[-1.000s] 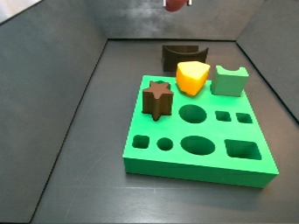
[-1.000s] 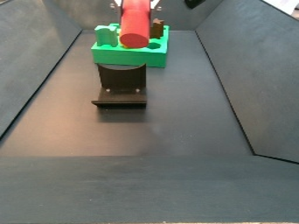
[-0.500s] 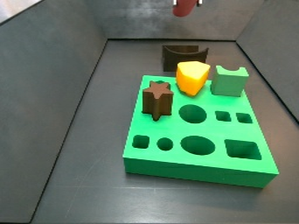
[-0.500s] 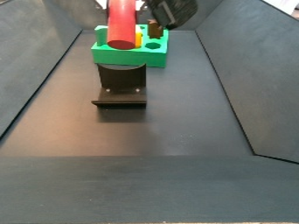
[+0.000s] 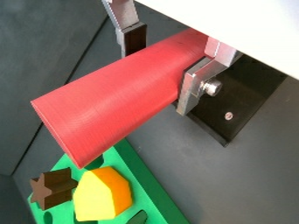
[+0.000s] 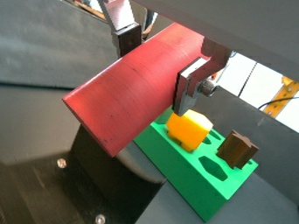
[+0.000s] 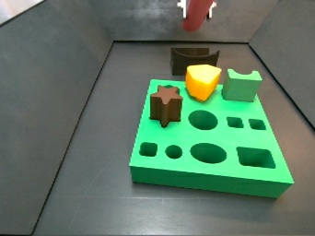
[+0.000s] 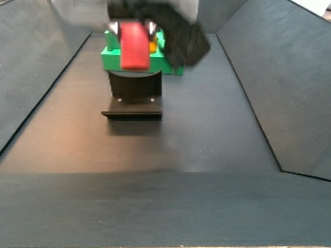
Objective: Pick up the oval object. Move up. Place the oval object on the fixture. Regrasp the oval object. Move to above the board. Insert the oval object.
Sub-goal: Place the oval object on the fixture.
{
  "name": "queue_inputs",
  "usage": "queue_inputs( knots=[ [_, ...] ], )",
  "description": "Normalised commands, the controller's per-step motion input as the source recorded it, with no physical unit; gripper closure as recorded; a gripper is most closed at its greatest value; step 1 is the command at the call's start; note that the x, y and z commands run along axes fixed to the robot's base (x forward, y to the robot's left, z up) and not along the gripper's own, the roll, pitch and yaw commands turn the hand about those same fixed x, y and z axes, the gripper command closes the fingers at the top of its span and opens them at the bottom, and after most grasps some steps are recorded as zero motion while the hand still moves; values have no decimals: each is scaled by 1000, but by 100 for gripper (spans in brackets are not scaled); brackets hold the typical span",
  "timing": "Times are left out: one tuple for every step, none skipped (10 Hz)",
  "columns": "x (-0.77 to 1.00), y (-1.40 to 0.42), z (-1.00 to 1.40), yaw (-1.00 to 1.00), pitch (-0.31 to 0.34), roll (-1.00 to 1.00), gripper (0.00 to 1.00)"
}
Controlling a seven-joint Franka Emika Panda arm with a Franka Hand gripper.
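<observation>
Green board (image 7: 209, 143), dark fixture (image 7: 191, 56) and salmon-red peg (image 5: 122, 92) are shown with the gripper (image 5: 163, 59) aloft.

Largest in the side views, the board lies flat on the dark floor, carrying a yellow wedge (image 7: 204, 82), a brown star peg (image 7: 167, 103) and a light green block (image 7: 242, 86). The fixture is seen on the floor just behind the board's far edge. Above the fixture, the peg (image 8: 135, 46) is held clear of it, blurred in both side views. In both wrist views the gripper's silver fingers (image 6: 195, 81) are closed on the peg's sides, most of the rod projecting to one side.
</observation>
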Motion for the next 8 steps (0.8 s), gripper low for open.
queue_inputs(
  knots=[
    [166,141,-1000,-171,142,-697,100],
    [171,143,-1000,-186,108,-534,100],
    [177,145,-1000,-193,78,-368,100],
    [191,136,-1000,-184,38,-217,100],
    [167,121,-851,-171,14,-167,100],
    [135,97,-645,-154,-10,-155,100],
    [109,69,-391,-130,-36,-148,100],
    [86,65,-259,-110,-49,-138,100]
  ],
)
